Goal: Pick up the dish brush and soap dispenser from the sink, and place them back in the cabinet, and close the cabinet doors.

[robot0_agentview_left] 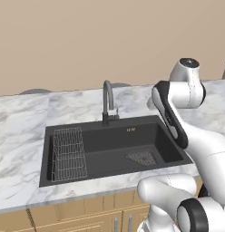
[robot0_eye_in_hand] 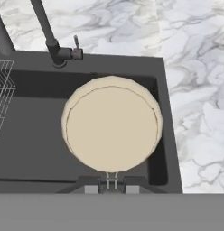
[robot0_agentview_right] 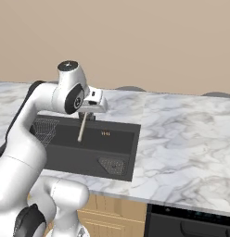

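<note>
My gripper (robot0_agentview_right: 86, 115) hangs over the black sink (robot0_agentview_right: 131, 152) and is shut on the dish brush (robot0_agentview_right: 81, 128), whose thin pale handle points down toward the basin. Seen from the hand, the brush's round cream head (robot0_eye_in_hand: 112, 128) faces me end-on, just beyond my gripper (robot0_eye_in_hand: 111, 187), above the sink (robot0_eye_in_hand: 37, 135) floor. From the left base camera my own white arm covers the hand, and the sink (robot0_agentview_left: 110, 156) basin lies bare below. The soap dispenser is out of view; the cabinet and its doors show below the counter.
A dark gooseneck faucet (robot0_agentview_left: 106, 102) stands at the sink's back rim. A wire grid rack (robot0_agentview_left: 68, 154) leans in the basin's left end, and a drain grate (robot0_agentview_left: 142, 157) lies at its right. Marble counter (robot0_agentview_right: 182, 134) surrounds the sink, with tan drawer fronts (robot0_agentview_left: 87, 217) below.
</note>
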You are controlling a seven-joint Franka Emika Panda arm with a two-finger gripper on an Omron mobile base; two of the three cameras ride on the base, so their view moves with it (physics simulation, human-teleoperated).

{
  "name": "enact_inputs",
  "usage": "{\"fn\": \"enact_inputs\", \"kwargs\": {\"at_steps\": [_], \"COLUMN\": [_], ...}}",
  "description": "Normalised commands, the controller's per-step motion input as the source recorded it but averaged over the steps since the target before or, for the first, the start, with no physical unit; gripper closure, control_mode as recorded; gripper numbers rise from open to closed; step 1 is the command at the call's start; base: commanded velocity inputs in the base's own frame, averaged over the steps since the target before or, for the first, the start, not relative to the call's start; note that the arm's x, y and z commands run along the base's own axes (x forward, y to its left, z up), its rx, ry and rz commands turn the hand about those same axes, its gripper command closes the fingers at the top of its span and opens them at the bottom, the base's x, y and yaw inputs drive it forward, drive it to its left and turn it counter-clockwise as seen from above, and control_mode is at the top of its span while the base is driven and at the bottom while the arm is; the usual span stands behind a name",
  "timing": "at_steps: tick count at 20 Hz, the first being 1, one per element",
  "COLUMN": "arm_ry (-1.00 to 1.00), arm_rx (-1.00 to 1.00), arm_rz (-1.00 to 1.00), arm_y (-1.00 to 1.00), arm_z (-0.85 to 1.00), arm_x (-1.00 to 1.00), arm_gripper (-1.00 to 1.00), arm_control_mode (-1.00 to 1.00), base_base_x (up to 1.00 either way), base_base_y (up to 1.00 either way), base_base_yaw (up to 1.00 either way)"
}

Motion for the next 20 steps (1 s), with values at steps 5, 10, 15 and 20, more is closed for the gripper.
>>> {"fn": "enact_inputs", "kwargs": {"at_steps": [5,10,15,20], "arm_ry": [-0.03,-0.01,0.0,0.0], "arm_rx": [-0.01,0.0,0.0,0.0], "arm_rz": [0.0,0.0,0.0,0.0], "arm_y": [0.0,0.0,0.06,0.28], "arm_z": [0.5,0.42,0.14,0.0], "arm_x": [-0.34,-0.31,-0.14,-0.13], "arm_gripper": [1.0,1.0,1.0,1.0], "arm_control_mode": [-1.0,-1.0,-1.0,-1.0], "base_base_x": [0.0,0.0,0.0,0.0], "base_base_y": [0.0,0.0,0.0,0.0], "base_base_yaw": [0.0,0.0,0.0,0.0]}}
